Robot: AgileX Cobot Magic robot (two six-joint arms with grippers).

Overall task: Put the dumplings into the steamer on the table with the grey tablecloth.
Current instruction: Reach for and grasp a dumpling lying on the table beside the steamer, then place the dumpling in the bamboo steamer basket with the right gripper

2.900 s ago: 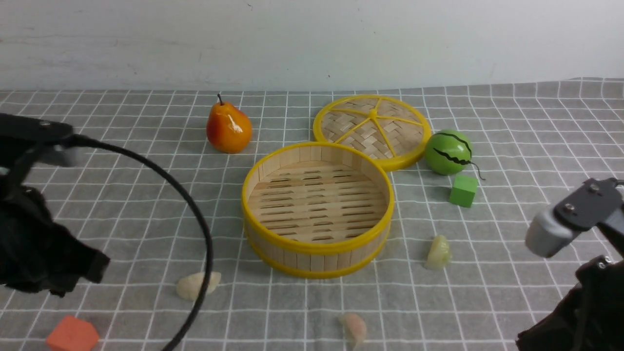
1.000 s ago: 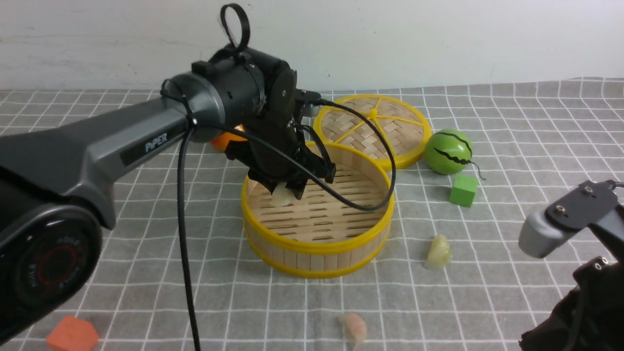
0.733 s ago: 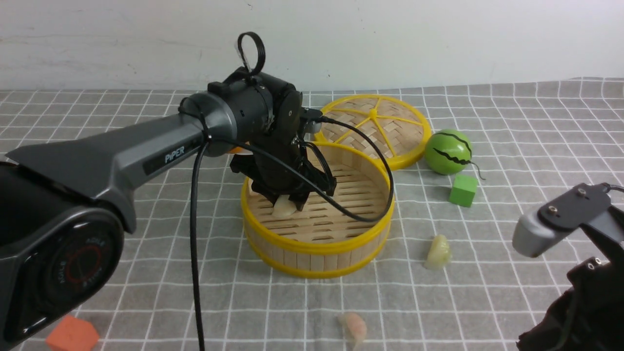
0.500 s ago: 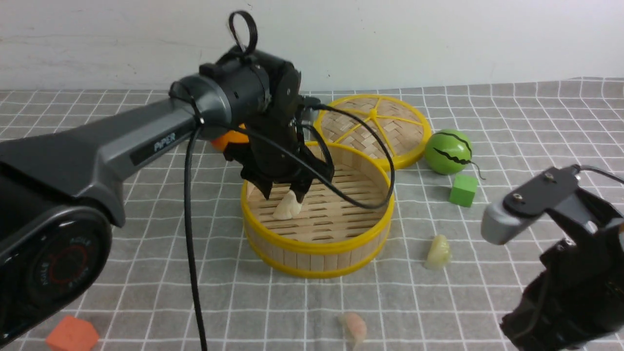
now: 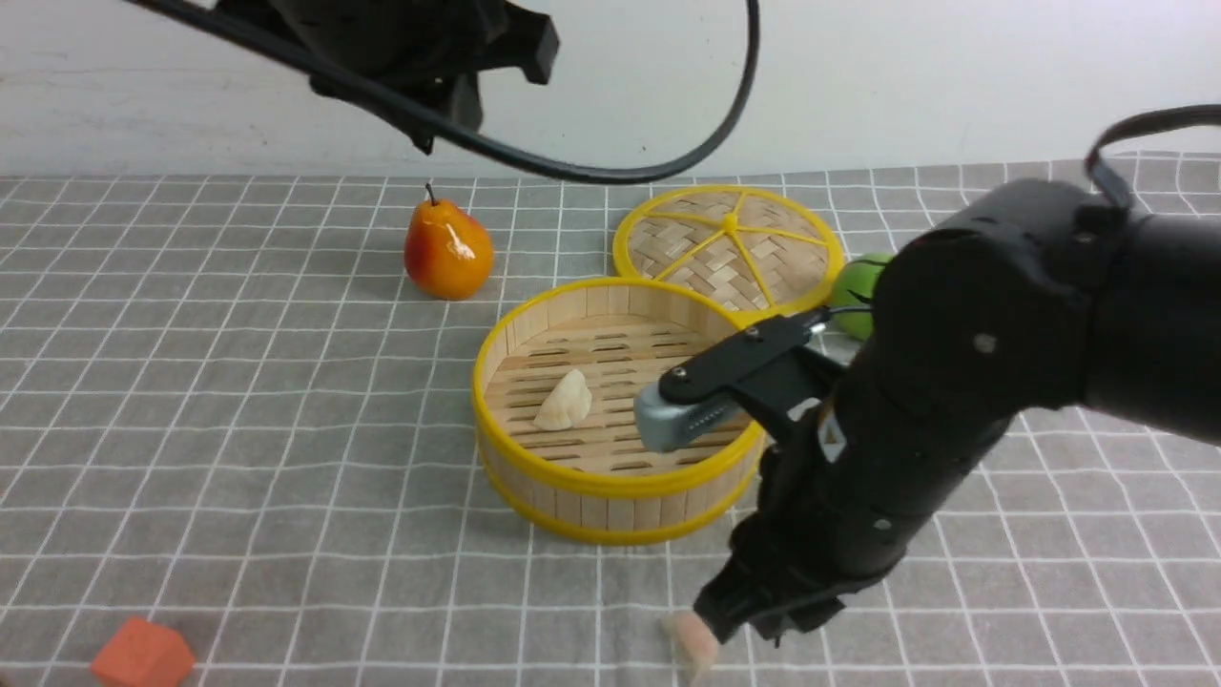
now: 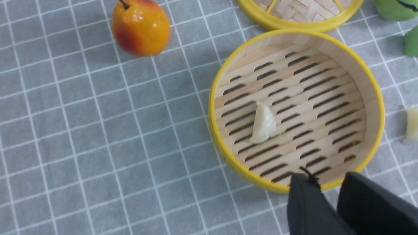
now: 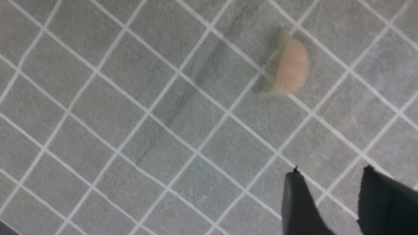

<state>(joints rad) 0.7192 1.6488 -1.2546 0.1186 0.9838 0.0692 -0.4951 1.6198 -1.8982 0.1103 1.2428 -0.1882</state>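
The steamer (image 5: 610,487) stands mid-table on the grey gridded cloth (image 5: 238,429). The cream-white dumpling (image 5: 565,401) lies on its slat floor, also seen in the left wrist view (image 6: 263,123). The pink dumpling (image 5: 692,641) lies at the table's front edge. My right gripper (image 5: 754,625) is low beside it, open and empty; in the right wrist view the pink dumpling (image 7: 289,70) lies a short way ahead of the gripper (image 7: 331,174). The yellow-green dumpling (image 6: 412,124) lies right of the steamer and is hidden behind my right arm in the front view. My left gripper (image 6: 328,178) hangs high above the steamer's near rim, slightly open and empty.
The flat woven lid (image 5: 730,243) lies behind the steamer. A pear (image 5: 446,250) stands back left. A toy watermelon (image 5: 854,286) is partly hidden by my right arm. An orange block (image 5: 141,656) sits at the front left corner. A green cube (image 6: 412,40) shows in the left wrist view.
My left gripper let go of the white dumpling in the steamer and rose up out of it. My right arm swung in and down to the pink dumpling.
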